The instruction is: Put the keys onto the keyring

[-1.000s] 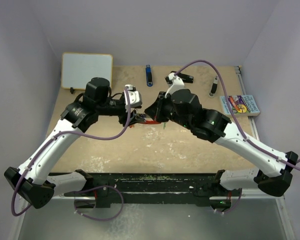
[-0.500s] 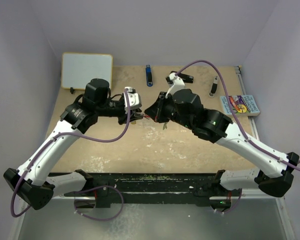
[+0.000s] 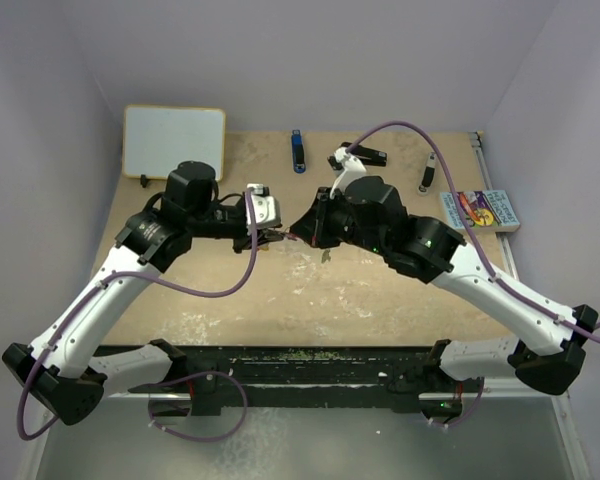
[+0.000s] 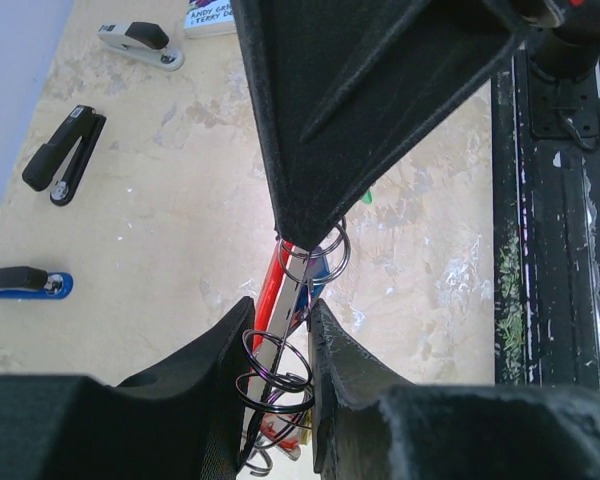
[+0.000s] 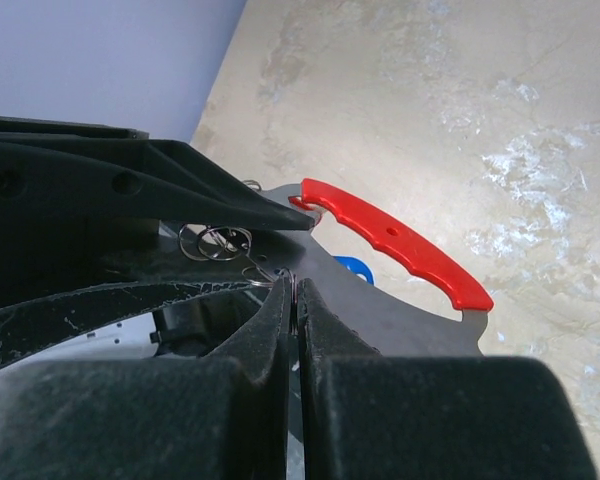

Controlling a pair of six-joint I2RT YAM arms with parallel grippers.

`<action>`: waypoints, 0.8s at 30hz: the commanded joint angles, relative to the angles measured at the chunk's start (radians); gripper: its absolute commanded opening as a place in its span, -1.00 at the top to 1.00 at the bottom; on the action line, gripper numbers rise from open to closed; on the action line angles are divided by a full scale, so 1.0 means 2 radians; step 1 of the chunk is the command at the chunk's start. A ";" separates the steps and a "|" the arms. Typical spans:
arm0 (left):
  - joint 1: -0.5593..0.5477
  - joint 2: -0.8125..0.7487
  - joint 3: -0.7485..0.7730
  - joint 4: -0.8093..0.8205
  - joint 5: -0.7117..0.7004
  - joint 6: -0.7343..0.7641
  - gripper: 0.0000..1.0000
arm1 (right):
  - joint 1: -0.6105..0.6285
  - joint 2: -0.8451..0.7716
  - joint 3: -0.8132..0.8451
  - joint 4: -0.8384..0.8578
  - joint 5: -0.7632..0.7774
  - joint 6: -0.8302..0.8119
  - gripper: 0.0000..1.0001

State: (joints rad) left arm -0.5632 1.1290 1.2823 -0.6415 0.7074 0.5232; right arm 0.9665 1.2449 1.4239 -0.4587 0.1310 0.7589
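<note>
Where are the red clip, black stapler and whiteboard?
red clip (image 5: 410, 250): right wrist view, middle of its red handle.
black stapler (image 4: 65, 155): left wrist view, middle of its body.
whiteboard (image 3: 173, 140): top view, centre of its white face.

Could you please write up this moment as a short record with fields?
left claw: closed in around the keyring, at its lower wire rings and the end of the red clip
right claw: shut, pinching a thin wire ring of the keyring
keyring position: held between both claws, above the table
bystanders: black stapler and blue stick lying on the table, apart from both claws
</note>
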 commanded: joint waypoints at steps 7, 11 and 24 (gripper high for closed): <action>-0.001 -0.025 0.011 -0.020 0.047 0.102 0.92 | -0.051 -0.002 0.000 0.011 -0.118 -0.035 1.00; -0.002 -0.025 0.019 -0.039 0.070 0.126 0.92 | -0.070 0.003 -0.007 0.029 -0.171 -0.065 1.00; -0.004 -0.021 0.020 -0.035 0.047 0.120 0.58 | -0.076 0.016 0.005 0.025 -0.186 -0.107 1.00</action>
State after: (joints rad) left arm -0.5655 1.1049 1.2846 -0.7437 0.7959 0.7528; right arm 0.8303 1.2900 1.4132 -0.4416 -0.2481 0.5922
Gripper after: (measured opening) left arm 0.293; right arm 0.004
